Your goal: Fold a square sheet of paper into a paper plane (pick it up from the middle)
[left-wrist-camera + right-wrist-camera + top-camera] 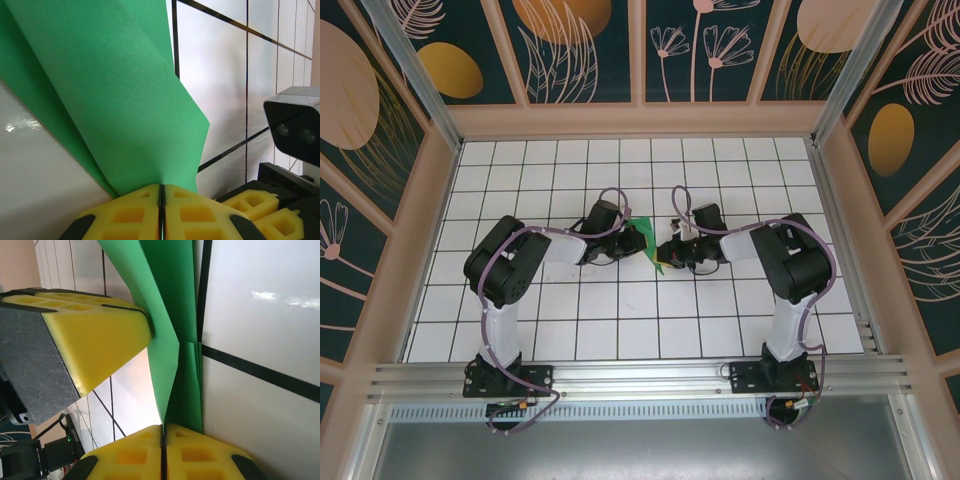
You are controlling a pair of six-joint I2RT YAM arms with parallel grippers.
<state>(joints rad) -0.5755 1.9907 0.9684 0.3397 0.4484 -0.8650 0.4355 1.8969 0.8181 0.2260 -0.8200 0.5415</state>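
**Thin green paper pinched from both sides**

We judge the green paper to be light, limp and easy to crease or tear. It wants a gentle hold at its edges, close to the folds, with no hard pull. It sits between the two grippers over the middle of the bench. The left gripper has its yellow pads pressed together on one edge. The right gripper is clamped on the opposite edge. Both arms bend at the elbow, with forearms low and turned inward and wrists facing each other.
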